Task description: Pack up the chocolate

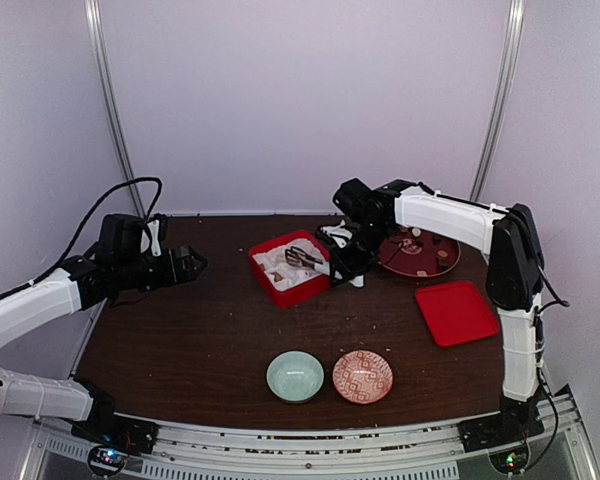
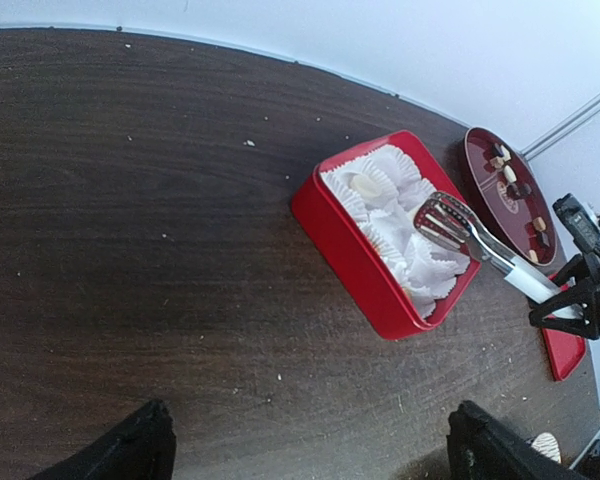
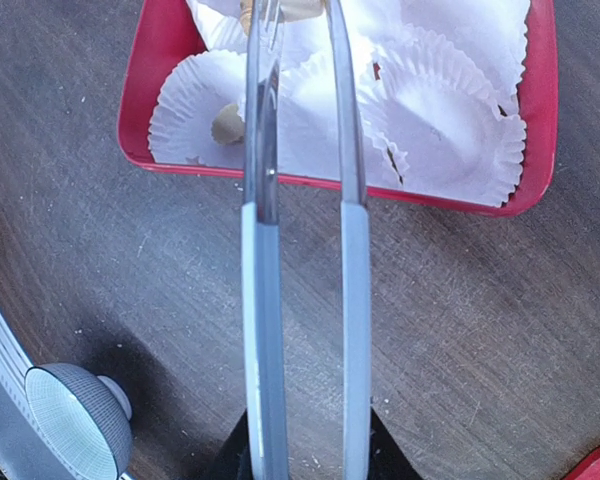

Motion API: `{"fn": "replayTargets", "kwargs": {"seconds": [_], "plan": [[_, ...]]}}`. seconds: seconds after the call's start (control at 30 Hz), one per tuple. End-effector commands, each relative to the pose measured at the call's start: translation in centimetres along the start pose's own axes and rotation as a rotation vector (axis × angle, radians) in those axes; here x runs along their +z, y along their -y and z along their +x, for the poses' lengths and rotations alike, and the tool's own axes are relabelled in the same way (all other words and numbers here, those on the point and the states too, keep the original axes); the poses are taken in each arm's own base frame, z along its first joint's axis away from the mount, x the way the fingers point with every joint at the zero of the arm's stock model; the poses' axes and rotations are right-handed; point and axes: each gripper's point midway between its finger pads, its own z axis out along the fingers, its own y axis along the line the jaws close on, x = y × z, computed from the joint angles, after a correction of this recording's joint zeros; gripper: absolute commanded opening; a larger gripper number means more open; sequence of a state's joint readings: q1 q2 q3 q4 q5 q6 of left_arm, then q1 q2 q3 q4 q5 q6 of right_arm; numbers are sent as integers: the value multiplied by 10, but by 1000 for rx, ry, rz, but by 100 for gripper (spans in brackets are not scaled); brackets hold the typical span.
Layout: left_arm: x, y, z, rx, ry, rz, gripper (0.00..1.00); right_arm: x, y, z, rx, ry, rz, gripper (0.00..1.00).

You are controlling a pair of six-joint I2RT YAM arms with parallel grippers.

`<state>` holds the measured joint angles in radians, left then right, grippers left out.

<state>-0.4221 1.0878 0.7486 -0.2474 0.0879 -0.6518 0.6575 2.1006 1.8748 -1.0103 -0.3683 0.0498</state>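
left pincer [image 2: 308, 420] jaws spread wide over surface [image 2: 130, 220] | red box [image 2: 350, 252] with white paper cups [image 2: 425, 260], some chocolates [image 2: 364, 185] inside | tongs [image 2: 458, 228] tips over box | more chocolate on dark plate [image 2: 495, 200]

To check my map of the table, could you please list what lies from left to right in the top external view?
left tool → red box → patterned bowl → flat red lid

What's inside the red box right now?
White paper cups fill the red box; some hold chocolate pieces. The tongs hang over the cups, hiding what lies beneath their tips. The box floor is covered too.
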Motion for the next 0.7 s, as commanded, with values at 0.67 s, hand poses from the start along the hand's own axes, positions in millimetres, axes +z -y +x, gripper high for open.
{"fn": "replayTargets", "kwargs": {"seconds": [0.67], "plan": [[-4, 6, -9, 31, 29, 26, 98, -32, 8, -30, 16, 111, 19, 33]]}}
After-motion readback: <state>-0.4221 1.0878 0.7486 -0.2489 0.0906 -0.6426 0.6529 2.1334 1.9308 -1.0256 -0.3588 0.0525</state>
